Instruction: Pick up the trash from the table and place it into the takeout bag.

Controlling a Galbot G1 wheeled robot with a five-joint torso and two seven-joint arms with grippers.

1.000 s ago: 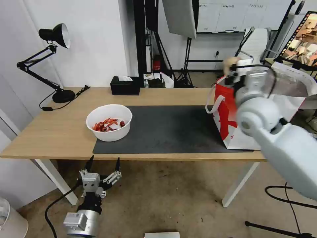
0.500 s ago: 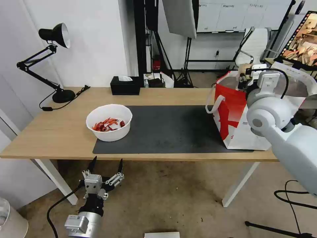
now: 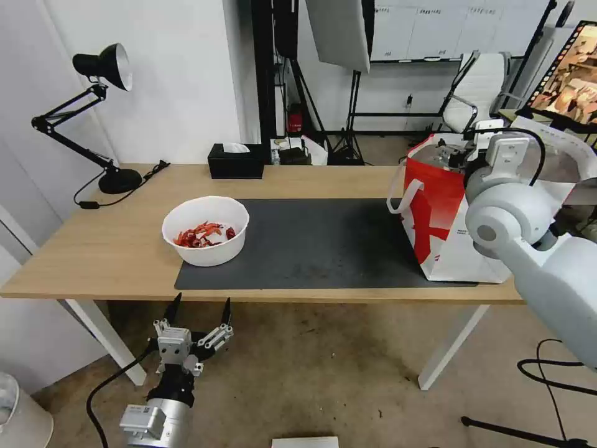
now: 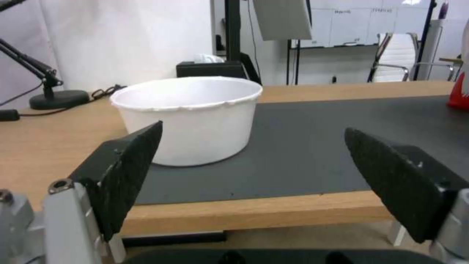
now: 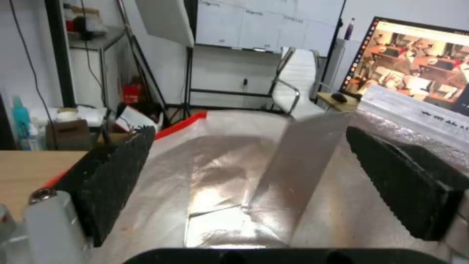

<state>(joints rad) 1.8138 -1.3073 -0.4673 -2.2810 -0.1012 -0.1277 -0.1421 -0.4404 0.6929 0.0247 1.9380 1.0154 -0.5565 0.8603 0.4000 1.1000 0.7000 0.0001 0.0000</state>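
Our right end effector (image 5: 244,198) hangs over the mouth of the takeout bag (image 3: 435,230), which stands upright at the right end of the surface (image 3: 124,249), partly on the dark mat (image 3: 323,242). Its fingers (image 5: 112,176) are spread wide with nothing between them, and below we look straight onto the silver lining and a folded panel inside the bag. We judge the drop into the bag done. To finish this step well we should lift the arm straight up out of the opening before swinging away, so the fingers do not catch the foil wall or the loop handle (image 3: 398,186) and tip the bag.

The trash we can see on the surface is the white bowl (image 3: 206,230) of red shells, sitting on the left end of the mat, well apart from the bag. Our left end effector (image 3: 198,323) waits just off the front edge of the surface, just in front of the bowl, released, fingers (image 4: 127,172) wide apart and holding nothing.

For the bowl, we would judge it best to grip the rim or wall firmly and keep it level all the way across, since the shells lie loose and would spill if it tilts. The black tissue box (image 3: 236,160) at the back edge is not trash.
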